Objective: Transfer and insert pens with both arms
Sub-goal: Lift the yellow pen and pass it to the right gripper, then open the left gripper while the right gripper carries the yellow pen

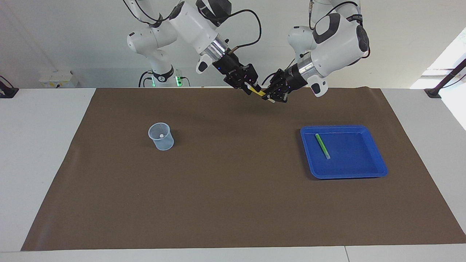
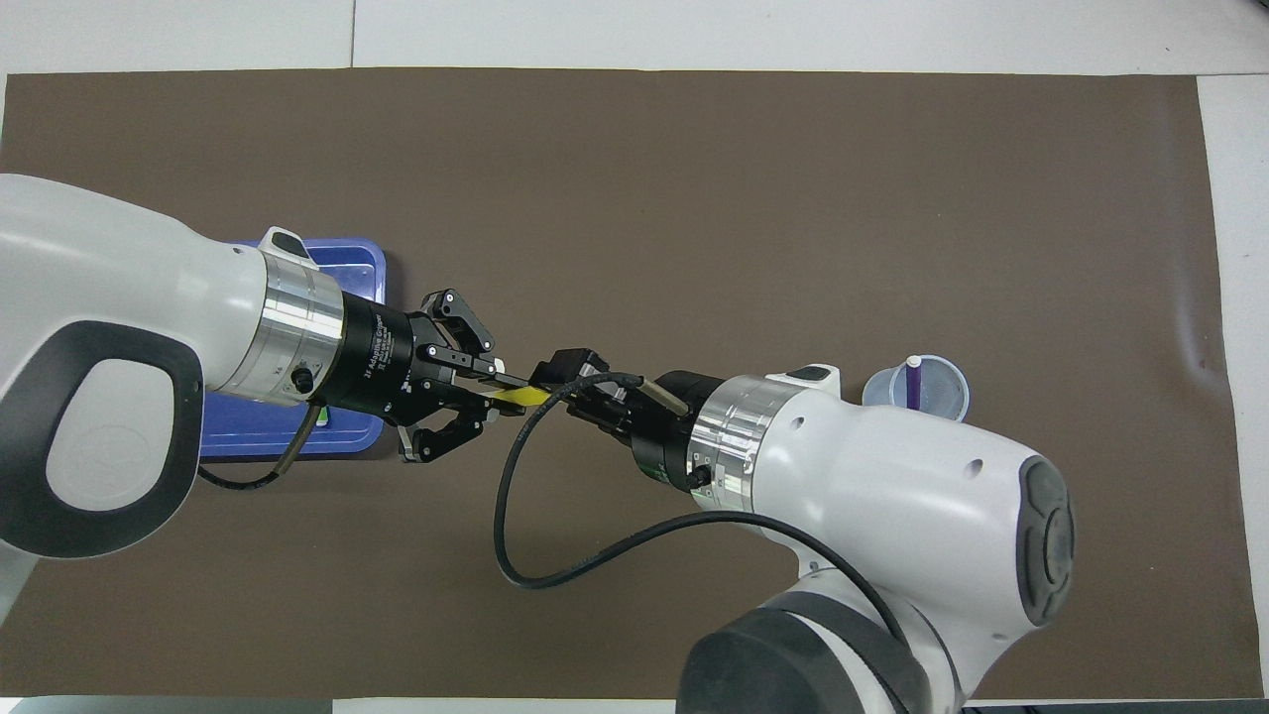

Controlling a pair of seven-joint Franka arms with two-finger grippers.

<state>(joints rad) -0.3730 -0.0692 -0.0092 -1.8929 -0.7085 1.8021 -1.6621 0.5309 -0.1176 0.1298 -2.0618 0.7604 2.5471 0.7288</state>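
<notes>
Yellow slim marker pen hangs in mid-air between the two grippers, over the middle of the brown mat on the table. It looks light, rigid and smooth-barrelled, so likely to slip or swivel if pinched at one tip; a hold on the barrel near the middle should serve best.

Left gripper is clenched on one end of the pen, links splayed wide. Right gripper sits right against the other end with its fingers around the barrel; whether they have fully clamped, I cannot tell.

Below the left arm, a green marker pen lies in the blue plastic tray. Toward the right arm's end, a purple marker pen stands in the clear plastic cup.
</notes>
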